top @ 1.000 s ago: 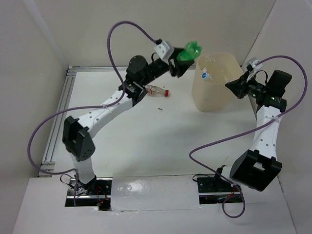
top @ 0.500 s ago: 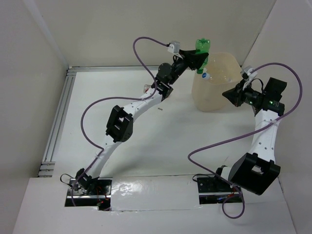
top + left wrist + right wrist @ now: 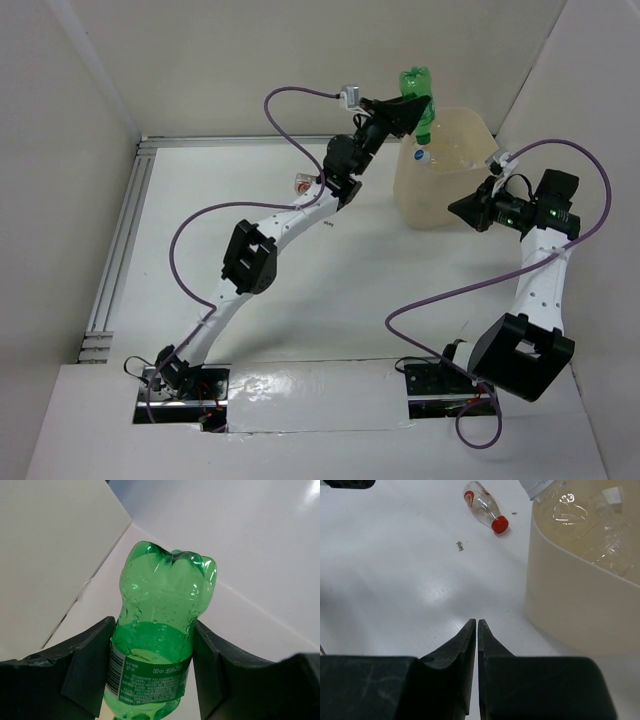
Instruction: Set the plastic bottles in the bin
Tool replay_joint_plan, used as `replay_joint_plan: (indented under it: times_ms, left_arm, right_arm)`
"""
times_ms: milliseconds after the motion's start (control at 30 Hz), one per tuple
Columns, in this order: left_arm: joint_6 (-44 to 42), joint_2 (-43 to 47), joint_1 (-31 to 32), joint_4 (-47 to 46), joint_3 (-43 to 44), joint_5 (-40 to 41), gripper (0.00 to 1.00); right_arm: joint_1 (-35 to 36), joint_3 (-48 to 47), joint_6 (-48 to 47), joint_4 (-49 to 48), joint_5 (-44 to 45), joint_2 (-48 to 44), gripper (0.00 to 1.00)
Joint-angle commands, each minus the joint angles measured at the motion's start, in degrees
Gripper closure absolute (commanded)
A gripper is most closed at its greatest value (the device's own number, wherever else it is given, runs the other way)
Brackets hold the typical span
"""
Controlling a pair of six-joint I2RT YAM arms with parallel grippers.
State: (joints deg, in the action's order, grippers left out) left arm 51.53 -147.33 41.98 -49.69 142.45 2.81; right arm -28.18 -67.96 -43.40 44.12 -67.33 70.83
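Observation:
My left gripper [image 3: 408, 112] is shut on a green plastic bottle [image 3: 417, 90], held high at the far-left rim of the cream-beige bin [image 3: 460, 205]. In the left wrist view the green bottle [image 3: 162, 625] sits between both fingers [image 3: 90, 662], base pointing away. The bin [image 3: 580, 595] holds several clear bottles [image 3: 580, 515]. A small clear bottle with a red cap [image 3: 485, 505] lies on the table left of the bin; it also shows in the top view [image 3: 302, 182], partly hidden by the left arm. My right gripper [image 3: 477, 625] is shut and empty, beside the bin's right side [image 3: 458, 209].
White walls enclose the table on the left, back and right. An aluminium rail [image 3: 118, 250] runs along the left edge. A small dark speck [image 3: 460, 545] lies on the table near the red-capped bottle.
My left arm has stretched out and carried the green bottle right and slightly down to the bin's rim. My right gripper has shifted slightly down and left beside the bin.

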Motion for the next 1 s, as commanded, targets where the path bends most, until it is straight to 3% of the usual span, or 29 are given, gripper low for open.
replay_joint_plan:
  times_ms: [0, 233, 500, 633, 667, 700, 767, 800, 900, 933, 967]
  left_arm:
    - [0.9, -1.0, 1.4, -3.5, 1.6, 2.4, 0.72]
    - [-0.9, -4.1, 2.6, -1.4, 2.7, 7.2, 0.64]
    - [-2.2, -4.1, 2.6, 1.9, 1.1, 7.2, 0.58]
    - [-4.4, -3.6, 2.6, 3.4, 0.6, 6.0, 0.42]
    - [-5.1, -3.0, 2.6, 3.9, 0.5, 6.0, 0.3]
    - [-5.7, -3.0, 2.6, 3.9, 0.0, 5.3, 0.24]
    - [-6.4, -2.4, 2.6, 3.9, 0.0, 4.6, 0.2]
    - [-7.2, -2.4, 2.6, 3.9, 0.0, 4.6, 0.13]
    - [-9.1, -1.2, 2.6, 3.9, 0.0, 3.4, 0.0]
    - [-9.6, -0.2, 2.6, 3.9, 0.0, 3.4, 0.0]
    - [-10.1, 1.2, 2.6, 3.9, 0.0, 2.9, 0.0]
  right_arm:
    - [-0.4, 0.1, -2.0, 2.4, -2.2, -1.6, 0.88]
    - [-0.4, 0.6, -4.2, 5.7, -3.3, -1.6, 0.88]
    - [-0.4, 1.7, -5.5, 7.1, -3.9, -1.6, 0.88]
    - [-0.4, 1.7, -5.5, 7.1, -4.5, -1.6, 0.88]
    - [-0.4, 2.2, -5.5, 7.1, -4.5, -1.6, 0.88]
    - [-0.4, 2.2, -5.5, 7.1, -4.5, -1.6, 0.87]
    - [-0.4, 2.2, -5.5, 6.6, -5.0, -1.6, 0.87]
    - [-0.4, 2.2, -5.5, 6.6, -5.0, -1.6, 0.85]
    - [-0.4, 2.2, -5.5, 6.6, -5.0, -1.6, 0.78]
    - [-0.4, 2.2, -5.5, 6.6, -5.0, -1.6, 0.74]
    - [-0.4, 2.2, -5.5, 6.6, -5.0, -1.6, 0.63]
